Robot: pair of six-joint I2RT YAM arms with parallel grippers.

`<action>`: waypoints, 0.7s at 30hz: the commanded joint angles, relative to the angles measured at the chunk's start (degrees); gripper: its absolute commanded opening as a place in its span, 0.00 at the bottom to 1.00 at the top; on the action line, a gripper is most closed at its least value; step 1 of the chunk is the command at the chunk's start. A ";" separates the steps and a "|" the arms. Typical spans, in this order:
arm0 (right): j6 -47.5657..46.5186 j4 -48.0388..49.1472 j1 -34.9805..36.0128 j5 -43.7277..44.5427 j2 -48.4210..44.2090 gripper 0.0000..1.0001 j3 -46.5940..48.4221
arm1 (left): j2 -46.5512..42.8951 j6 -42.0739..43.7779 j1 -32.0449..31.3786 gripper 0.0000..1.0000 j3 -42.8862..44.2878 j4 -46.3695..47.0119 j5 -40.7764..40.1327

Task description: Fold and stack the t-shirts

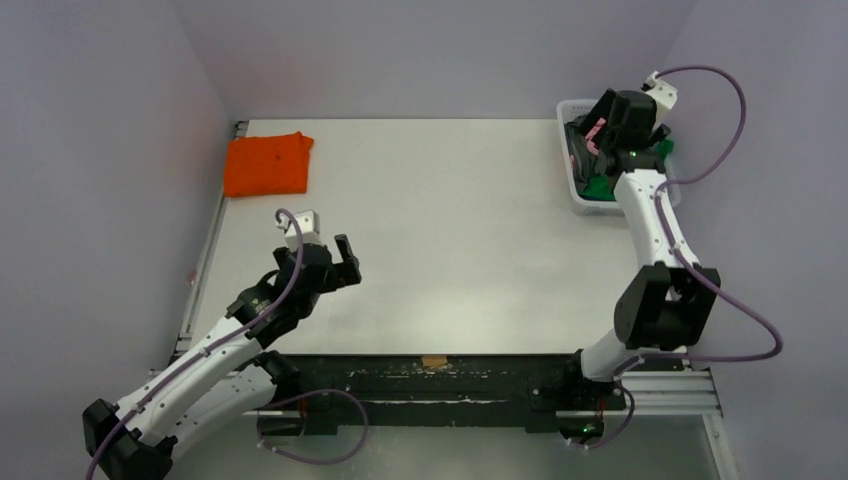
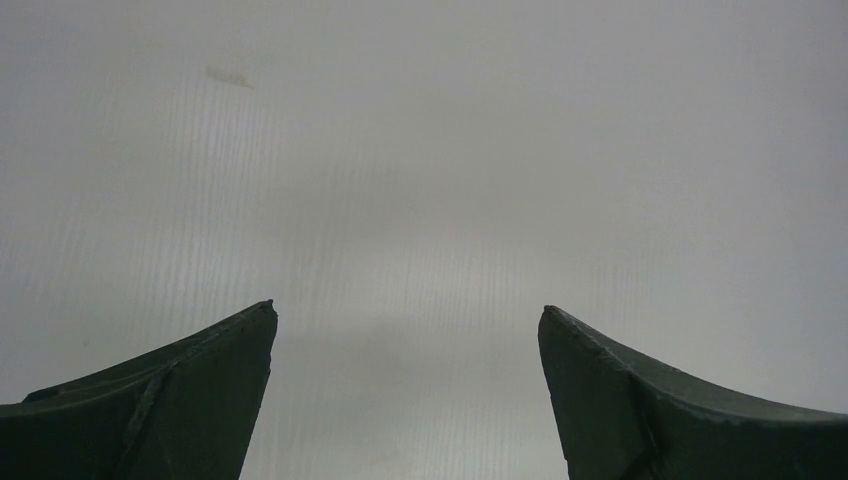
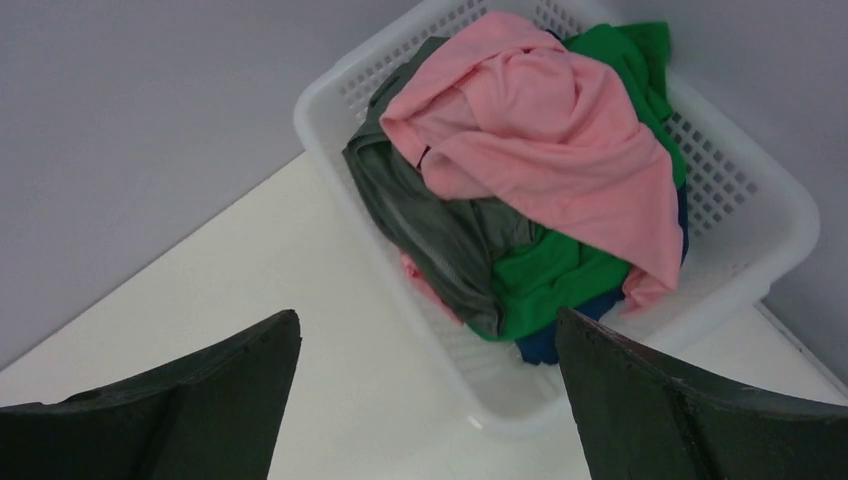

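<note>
A folded bright orange t-shirt (image 1: 266,164) lies at the table's far left corner. A white basket (image 3: 740,215) at the far right holds a crumpled light pink t-shirt (image 3: 560,130) on top of a grey one (image 3: 435,225) and a green one (image 3: 550,275), with a bit of blue cloth (image 3: 545,343) beneath. My right gripper (image 3: 428,325) is open and empty, hovering above the basket; in the top view the right gripper (image 1: 628,122) covers most of the basket (image 1: 578,196). My left gripper (image 1: 346,262) is open and empty over bare table at the near left, and its wrist view (image 2: 408,315) shows only table.
Grey walls close the table at the back and both sides. A small tan tape mark (image 1: 434,360) sits at the front edge. The basket stands tight in the far right corner against the wall.
</note>
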 commanded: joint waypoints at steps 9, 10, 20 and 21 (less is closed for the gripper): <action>-4.67 -9.37 -11.06 -13.02 43.09 0.83 45.53 | 5.27 2.48 1.63 1.00 1.42 5.22 -1.71; -4.18 -8.97 -11.23 -12.91 44.90 0.82 47.03 | 6.13 2.64 1.70 1.00 1.83 4.89 -1.77; -1.71 -0.45 -11.47 -13.79 46.55 0.26 43.71 | 10.15 2.58 2.02 1.00 3.78 3.52 -2.83; -1.76 -0.39 -11.45 -13.83 46.09 0.23 43.98 | 10.00 2.54 2.00 1.00 3.67 3.42 -2.93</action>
